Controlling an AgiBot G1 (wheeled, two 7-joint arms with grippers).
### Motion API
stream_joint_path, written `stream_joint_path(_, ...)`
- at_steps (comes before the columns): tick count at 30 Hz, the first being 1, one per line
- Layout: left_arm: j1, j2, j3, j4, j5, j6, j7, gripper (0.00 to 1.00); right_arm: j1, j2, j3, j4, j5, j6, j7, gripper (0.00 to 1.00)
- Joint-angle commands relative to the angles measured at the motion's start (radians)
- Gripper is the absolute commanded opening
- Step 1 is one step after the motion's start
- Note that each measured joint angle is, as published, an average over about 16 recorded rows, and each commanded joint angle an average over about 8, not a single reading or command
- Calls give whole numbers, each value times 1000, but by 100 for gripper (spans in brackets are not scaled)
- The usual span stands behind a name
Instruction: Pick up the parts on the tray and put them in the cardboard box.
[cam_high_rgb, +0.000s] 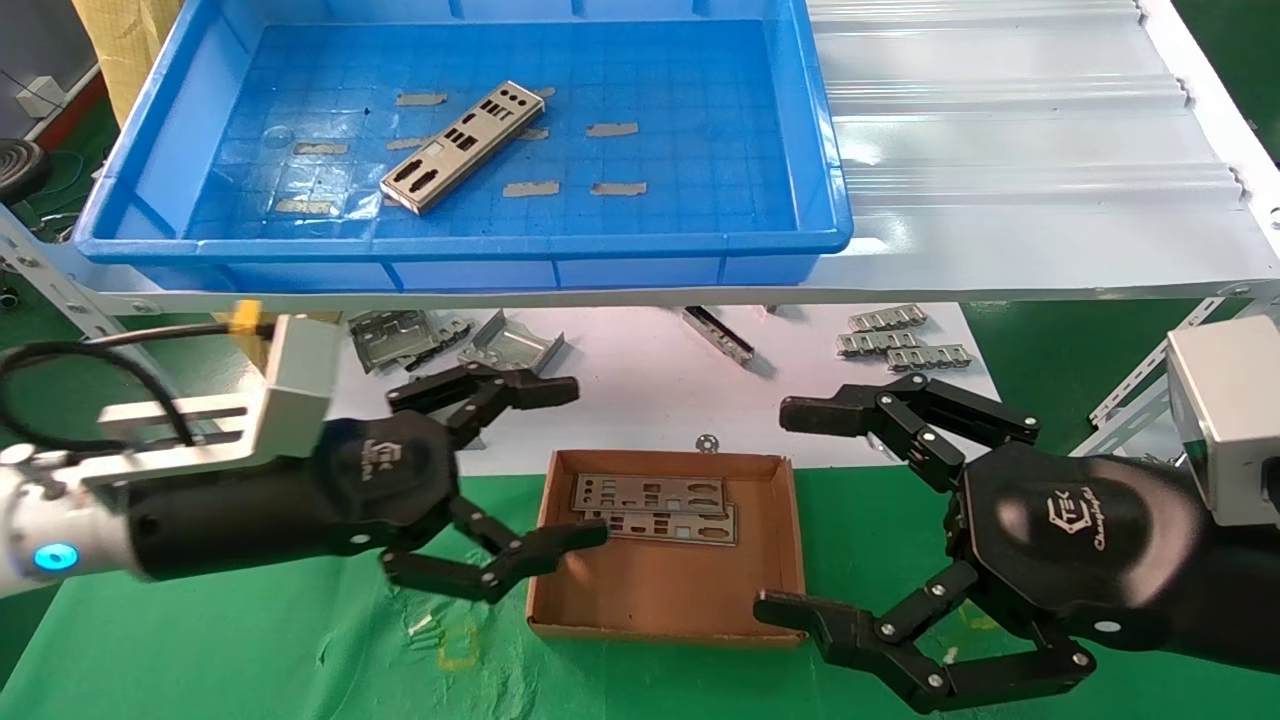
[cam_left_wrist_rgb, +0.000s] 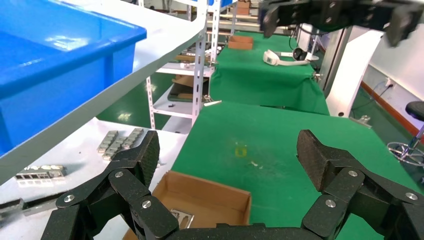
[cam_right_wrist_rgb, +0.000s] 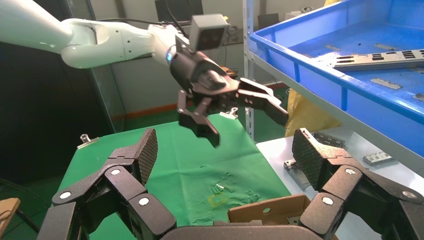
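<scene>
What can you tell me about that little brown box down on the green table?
The cardboard box is small, shallow and squarish, plain brown with low walls and an open top. It sits flat on the green cloth, its far edge at the white sheet. Two thin silver-grey metal plates with cut-out holes lie flat inside along the far wall, overlapping. The left tool and right tool, both open and empty, flank it; neither touches it.

**A factory assembly workshop**

An industrial workshop is being shown. Perforated steel racking (cam_left_wrist_rgb: 201, 65) is being used to carry a white corrugated shelf (cam_high_rgb: 1010, 150). Rows of worktops are being covered in green cloth (cam_left_wrist_rgb: 260, 80). Stamped metal brackets (cam_high_rgb: 455, 340) and ridged clips (cam_high_rgb: 900, 335) are being kept loose on a white worktop (cam_high_rgb: 640, 385).
</scene>
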Motion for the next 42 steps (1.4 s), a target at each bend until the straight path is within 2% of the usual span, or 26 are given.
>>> stream_joint_path(1,17,-23,-19,-37,-8,1,-20,100,0,0,0,0,0,0,0,100)
stream_joint_path(24,205,-271,-231,-434,-94,12,-238,100,0,0,0,0,0,0,0,100)
stream_joint_path(29,220,-291,-248,-466,-103,14,-250,100,0,0,0,0,0,0,0,100)
stream_joint_path(42,210,-277,-236,-444,-98,13,-242,100,0,0,0,0,0,0,0,100)
